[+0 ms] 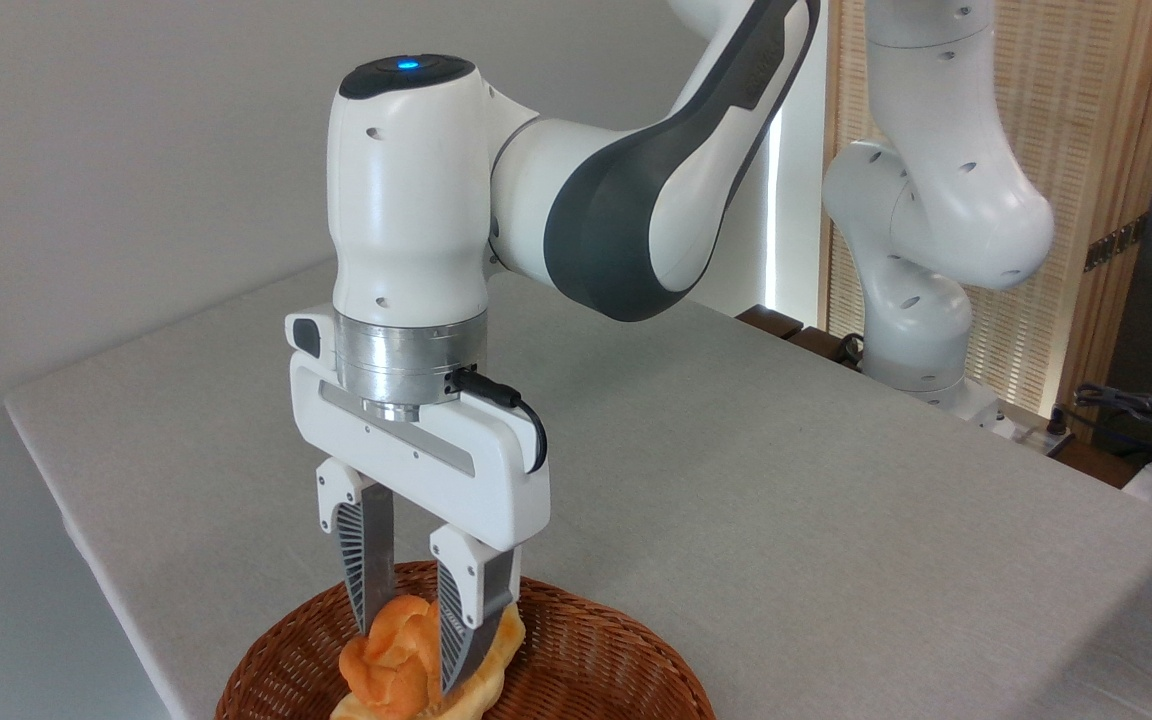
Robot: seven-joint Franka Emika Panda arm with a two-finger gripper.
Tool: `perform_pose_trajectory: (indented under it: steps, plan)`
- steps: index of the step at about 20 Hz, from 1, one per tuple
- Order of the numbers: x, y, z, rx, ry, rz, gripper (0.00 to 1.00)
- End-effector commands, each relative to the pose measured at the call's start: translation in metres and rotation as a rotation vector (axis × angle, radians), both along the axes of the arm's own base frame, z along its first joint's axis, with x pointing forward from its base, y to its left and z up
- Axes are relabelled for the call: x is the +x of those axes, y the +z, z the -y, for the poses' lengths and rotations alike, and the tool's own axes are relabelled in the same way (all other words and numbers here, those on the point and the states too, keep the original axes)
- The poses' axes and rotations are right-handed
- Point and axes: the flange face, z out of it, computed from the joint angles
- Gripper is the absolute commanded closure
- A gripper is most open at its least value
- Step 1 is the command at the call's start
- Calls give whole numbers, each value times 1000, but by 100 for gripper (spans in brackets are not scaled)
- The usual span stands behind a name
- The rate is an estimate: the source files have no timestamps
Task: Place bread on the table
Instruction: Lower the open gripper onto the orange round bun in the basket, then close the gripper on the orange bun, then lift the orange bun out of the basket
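Note:
The bread (391, 655), a small orange-golden bun with a knotted top, sits in the brown wicker basket (586, 650) at the bottom of the picture. My gripper (411, 655) points straight down over the basket, and its two ribbed fingers (366, 580) stand on either side of the bun, still almost fully open. The bun rests on or just above a pale-yellow pastry (491, 660) lying under it; I cannot tell whether they touch. The table (736, 480) has a light grey cloth-like top and stretches behind and to the right of the basket.
The arm's white base (921, 330) stands at the table's far right edge. Cables and dark gear (1151, 420) lie beyond that edge. A slatted wooden screen (1106, 150) stands behind.

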Motion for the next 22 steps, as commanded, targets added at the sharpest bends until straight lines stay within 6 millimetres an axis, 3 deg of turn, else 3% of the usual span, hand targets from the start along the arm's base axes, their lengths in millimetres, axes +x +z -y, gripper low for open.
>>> perform_pose_trajectory:
  steps: [1,5,8,10,15,18,22]
  plan:
    - [1,-1,-3,9,-14,8,68]
    - [1,8,-3,8,-14,24,68]
    - [-5,32,2,0,-23,63,67]
    - [-12,52,13,-10,-41,83,65]
    - [-43,69,48,-41,-111,-51,64]
    - [-69,61,64,-54,-142,-131,63]
    - [-89,21,85,-57,-182,-243,59]
